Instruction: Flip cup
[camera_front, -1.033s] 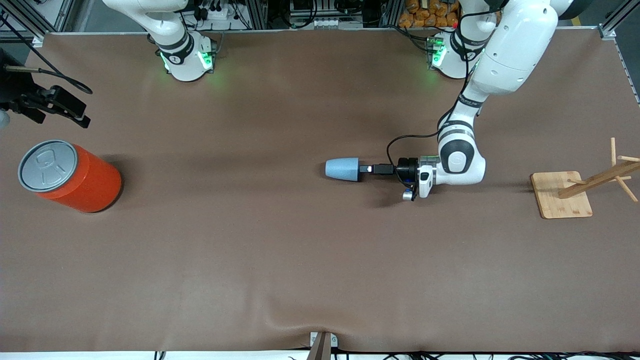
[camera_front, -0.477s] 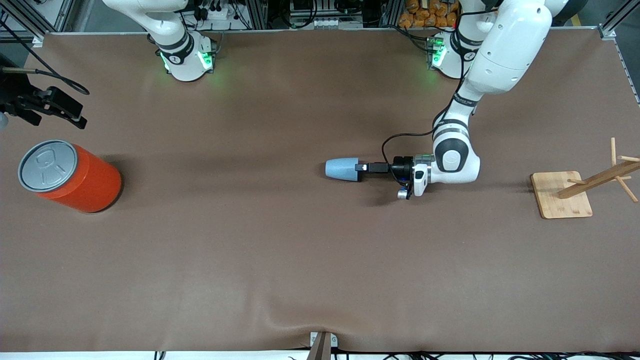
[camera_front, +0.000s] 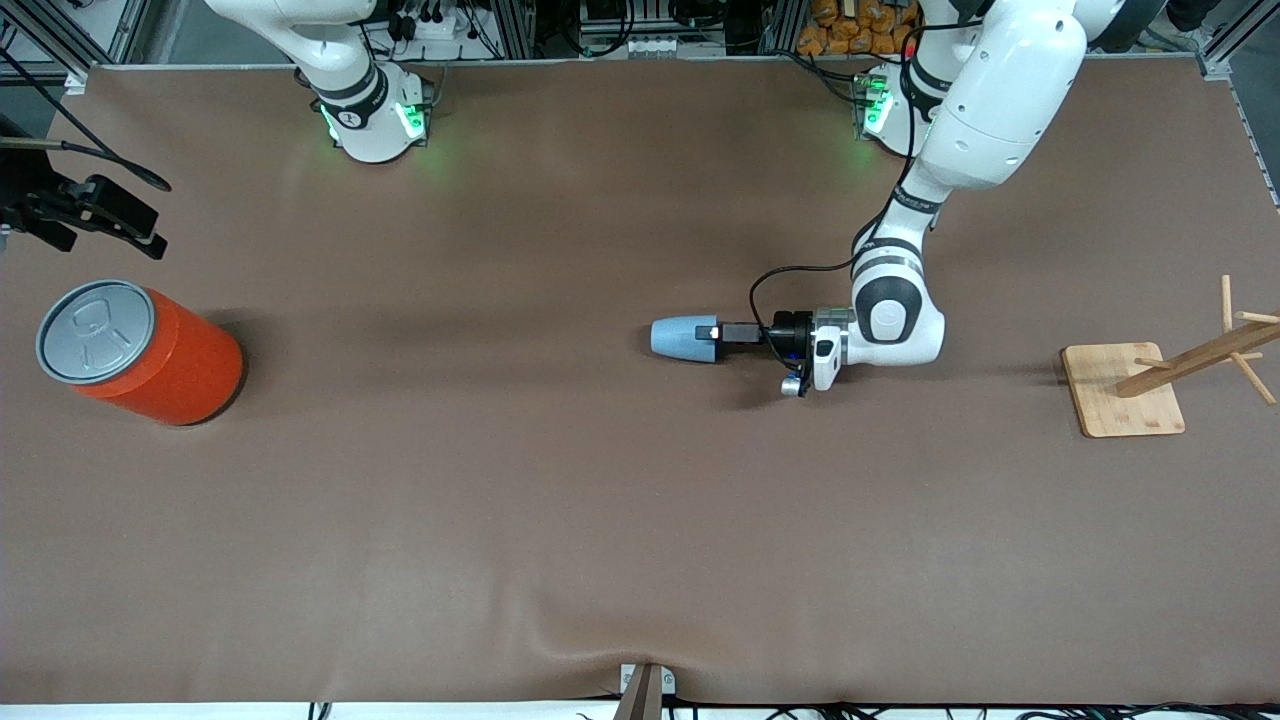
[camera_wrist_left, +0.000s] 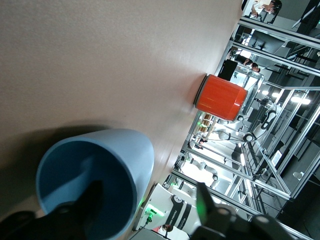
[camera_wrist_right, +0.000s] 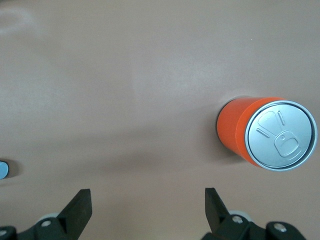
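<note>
The light blue cup (camera_front: 683, 338) lies on its side mid-table, its open mouth facing my left gripper (camera_front: 713, 332). In the left wrist view the cup (camera_wrist_left: 107, 160) fills the lower corner. My left gripper (camera_wrist_left: 147, 202) is open and straddles the cup's rim wall: one finger sits inside the mouth, the other stands outside, clear of the wall. My right gripper (camera_front: 100, 215) hangs open over the table at the right arm's end, beside the orange can; its own view shows the right gripper (camera_wrist_right: 147, 207) with nothing between its fingers.
A big orange can (camera_front: 140, 350) with a grey pull-tab lid stands at the right arm's end, also in the right wrist view (camera_wrist_right: 265, 132). A wooden rack on a square base (camera_front: 1125, 390) stands at the left arm's end.
My left gripper has slid toward the cup until its fingers reach over the rim, and they have begun to narrow. The cup has not moved. The right gripper drifted slightly.
</note>
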